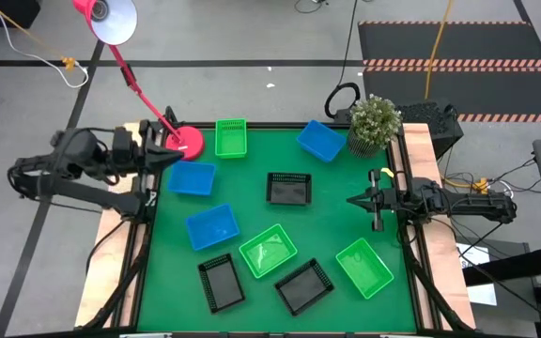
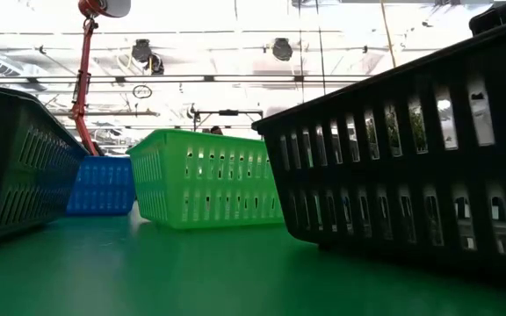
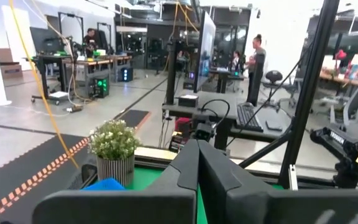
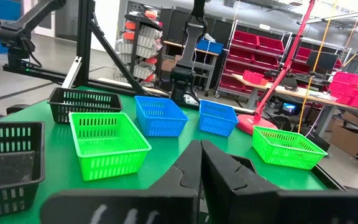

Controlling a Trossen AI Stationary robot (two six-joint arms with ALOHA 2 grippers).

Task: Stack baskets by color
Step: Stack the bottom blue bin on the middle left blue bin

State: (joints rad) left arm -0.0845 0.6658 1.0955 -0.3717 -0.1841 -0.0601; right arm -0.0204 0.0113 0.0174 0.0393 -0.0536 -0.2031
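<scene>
Several baskets sit flat on their bases, scattered over the green table (image 1: 252, 202). Three are blue (image 1: 320, 140) (image 1: 193, 178) (image 1: 212, 226). Three are green (image 1: 231, 138) (image 1: 269, 251) (image 1: 364, 267). Three are black (image 1: 288, 189) (image 1: 221, 282) (image 1: 303, 285). My left gripper (image 1: 178, 150) (image 3: 197, 152) is shut and empty; it points level at the table's left edge, raised, with its tips by the pink lamp base. My right gripper (image 1: 352, 200) (image 4: 201, 152) is shut and empty at the right edge, pointing level toward the baskets. Neither gripper shows in the low view.
A pink lamp base (image 1: 190, 142) stands at the far left, its red arm rising to the lamp head (image 1: 111, 19). A potted plant (image 1: 374, 122) stands at the far right corner. Wooden rails (image 1: 421, 169) run along both sides. Bare green shows between the baskets at mid-table.
</scene>
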